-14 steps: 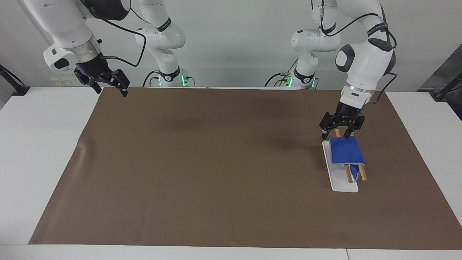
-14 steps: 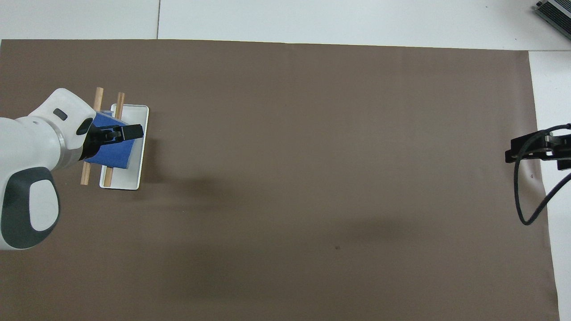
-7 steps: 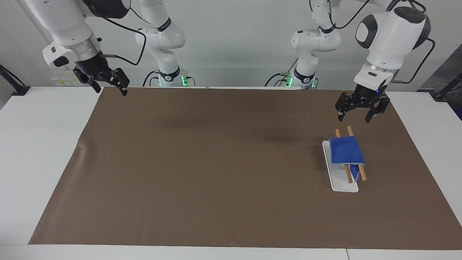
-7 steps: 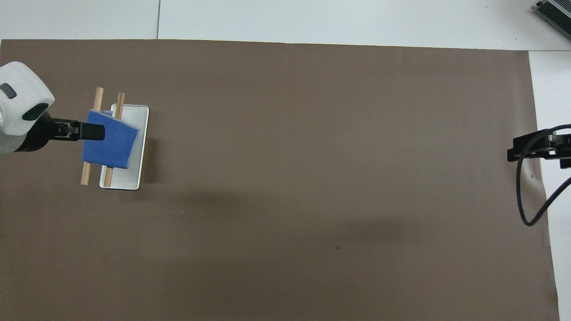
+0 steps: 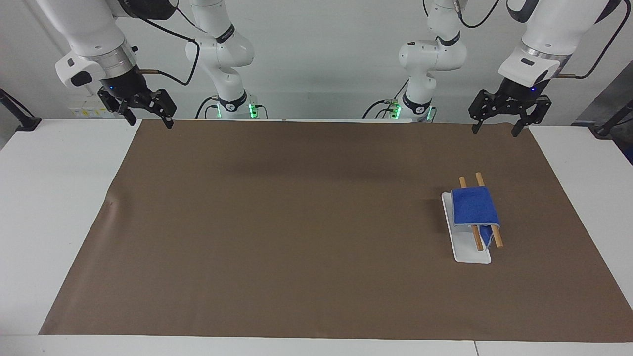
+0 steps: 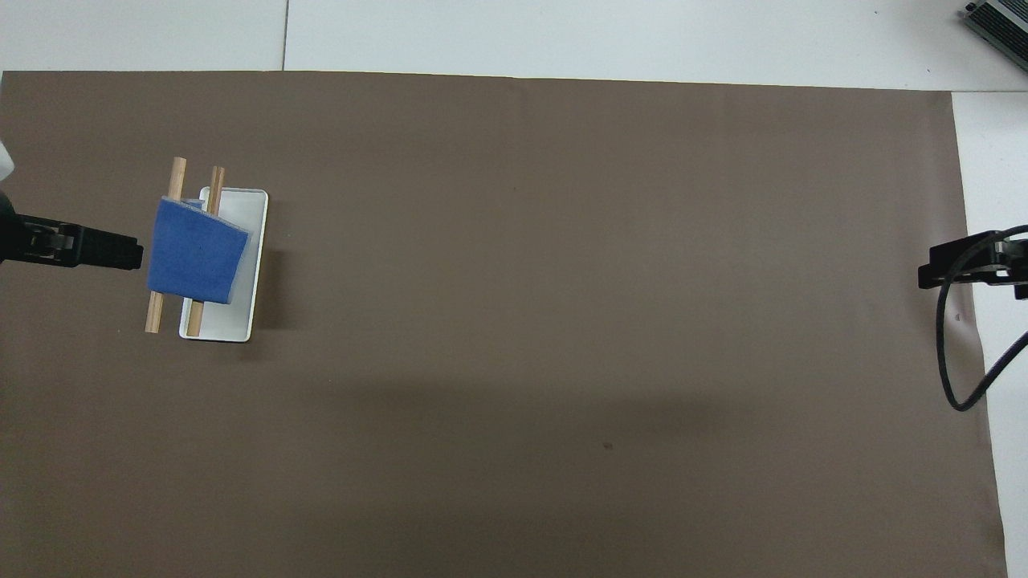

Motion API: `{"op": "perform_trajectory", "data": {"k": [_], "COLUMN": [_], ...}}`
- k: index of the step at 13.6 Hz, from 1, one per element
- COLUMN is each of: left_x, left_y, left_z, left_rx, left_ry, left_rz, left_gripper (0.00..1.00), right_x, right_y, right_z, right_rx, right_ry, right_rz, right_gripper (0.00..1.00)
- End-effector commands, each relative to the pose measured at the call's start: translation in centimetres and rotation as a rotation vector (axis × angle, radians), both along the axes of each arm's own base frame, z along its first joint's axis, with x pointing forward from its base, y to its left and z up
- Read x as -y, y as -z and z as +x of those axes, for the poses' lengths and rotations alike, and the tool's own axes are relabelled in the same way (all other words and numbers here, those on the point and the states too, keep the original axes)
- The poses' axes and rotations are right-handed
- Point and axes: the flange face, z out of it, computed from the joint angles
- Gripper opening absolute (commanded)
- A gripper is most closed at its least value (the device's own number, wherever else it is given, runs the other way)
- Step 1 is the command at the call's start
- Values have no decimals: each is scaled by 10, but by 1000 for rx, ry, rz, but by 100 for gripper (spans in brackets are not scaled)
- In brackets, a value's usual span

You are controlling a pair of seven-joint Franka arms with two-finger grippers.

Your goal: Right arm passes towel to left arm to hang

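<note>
Blue towel (image 5: 474, 207) draped over the rack (image 5: 467, 244); both spread, empty pincers, left (image 5: 509, 111) and right (image 5: 141, 106), should stay clear (job looks done).

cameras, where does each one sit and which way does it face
Facing view: high across the table, facing the robots; both arms show only their lower parts, left gripper and right gripper raised, open and empty.
Overhead view: above the robots' end, looking steeply down; only the grippers' tips show at the side edges.
Shared: the towel draped over the rack on the brown mat, half a turn apart.
</note>
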Motion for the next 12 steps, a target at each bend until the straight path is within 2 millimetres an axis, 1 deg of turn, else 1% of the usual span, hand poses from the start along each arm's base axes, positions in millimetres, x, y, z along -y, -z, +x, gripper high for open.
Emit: {"op": "perform_trajectory", "data": {"k": [1, 2, 3, 6, 8, 10, 11, 12], "left_x": [-5, -11, -13, -8, -3, -11, -12, -9], "left_y": [-8, -8, -8, 0, 2, 1, 1, 0], "left_z": [6, 4, 1, -12, -14, -13, -13, -12], "left_rx": [-37, -47, -66, -149, -156, -148, -148, -141], "left_ry": [2, -7, -10, 4, 12, -1, -3, 0], "left_rz": [-15, -13, -19, -10, -6, -7, -7, -7], "left_gripper": [100, 100, 100, 100, 100, 100, 100, 100], "right_x": [-1, -2, -1, -2, -2, 0, -2, -2], "right_y": [0, 0, 1, 1, 1, 1, 1, 1], "right_z": [-5, -4, -5, -5, -5, -5, -5, -5], "right_rx": [-2, 0, -6, -8, -8, -8, -8, -8], "right_ry": [-24, -21, -19, -23, -23, -18, -21, -21], "right_rz": [-9, -6, -2, -1, 1, 1, 1, 1], "right_gripper": [100, 100, 100, 100, 100, 100, 100, 100]}}
